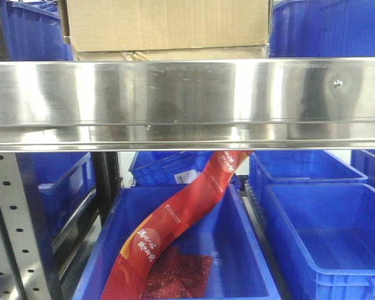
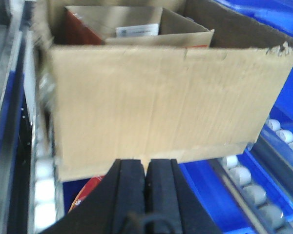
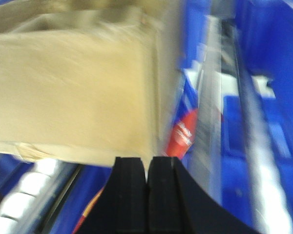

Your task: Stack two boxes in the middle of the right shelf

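Observation:
On the steel shelf (image 1: 187, 94), behind its mirror-like front lip, stands a plain brown cardboard box (image 1: 165, 25) on top of a thin paler cardboard layer (image 1: 175, 54). The left wrist view shows the box (image 2: 156, 102) open-topped with items inside. My left gripper (image 2: 146, 163) is shut, its tips just under the box's lower edge, with nothing clearly held. In the blurred right wrist view the box (image 3: 73, 92) fills the upper left. My right gripper (image 3: 147, 160) is shut below its near corner. Neither gripper shows in the front view.
Blue plastic bins (image 1: 328, 28) flank the box on the shelf, and more blue bins (image 1: 325, 231) sit on the level below. A long red printed wrapper (image 1: 175, 219) hangs into the lower middle bin. White rollers (image 2: 244, 190) run under the box. A perforated upright (image 1: 15, 231) stands lower left.

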You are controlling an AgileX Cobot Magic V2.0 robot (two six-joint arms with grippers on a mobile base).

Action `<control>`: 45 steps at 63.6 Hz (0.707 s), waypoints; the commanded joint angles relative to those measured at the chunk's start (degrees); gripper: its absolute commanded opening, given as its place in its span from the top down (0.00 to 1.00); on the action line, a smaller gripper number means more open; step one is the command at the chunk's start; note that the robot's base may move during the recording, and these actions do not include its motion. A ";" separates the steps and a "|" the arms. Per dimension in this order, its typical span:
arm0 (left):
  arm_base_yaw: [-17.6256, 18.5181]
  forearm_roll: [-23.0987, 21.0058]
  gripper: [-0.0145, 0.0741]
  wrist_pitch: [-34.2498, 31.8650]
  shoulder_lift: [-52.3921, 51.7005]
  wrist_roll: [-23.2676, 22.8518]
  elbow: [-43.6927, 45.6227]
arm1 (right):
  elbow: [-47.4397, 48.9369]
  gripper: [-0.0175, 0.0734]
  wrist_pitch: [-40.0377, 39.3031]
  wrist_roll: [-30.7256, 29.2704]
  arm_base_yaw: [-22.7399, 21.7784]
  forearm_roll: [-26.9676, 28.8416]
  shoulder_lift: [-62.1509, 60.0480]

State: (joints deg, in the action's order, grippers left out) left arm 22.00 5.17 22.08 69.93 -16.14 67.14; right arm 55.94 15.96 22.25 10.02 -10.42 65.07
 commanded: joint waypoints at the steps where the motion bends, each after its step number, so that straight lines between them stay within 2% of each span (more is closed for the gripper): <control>1: -0.59 0.55 0.96 -5.76 -4.65 -0.53 -6.82 | -3.12 0.98 -2.29 -0.31 -2.31 0.78 -2.87; 9: -4.88 0.55 0.96 -8.15 -10.97 -2.80 -16.34 | -8.25 0.98 -3.08 -0.56 -3.57 0.56 -7.54; 24: -13.53 1.15 0.96 -9.99 -26.53 -2.80 -29.97 | -18.64 0.98 -6.97 -0.56 -3.57 0.56 -17.60; 34: -15.75 1.24 0.96 -9.63 -37.20 -2.80 -35.82 | -25.70 0.98 -11.06 -0.56 -3.57 0.56 -25.15; 45: -16.04 1.24 0.96 -9.35 -45.80 -2.80 -37.93 | -26.84 0.98 -10.93 -0.56 -3.57 0.56 -29.96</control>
State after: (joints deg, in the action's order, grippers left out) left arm 6.20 6.09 13.64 27.35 -18.62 29.55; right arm 29.35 7.32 22.13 6.91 -9.70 37.04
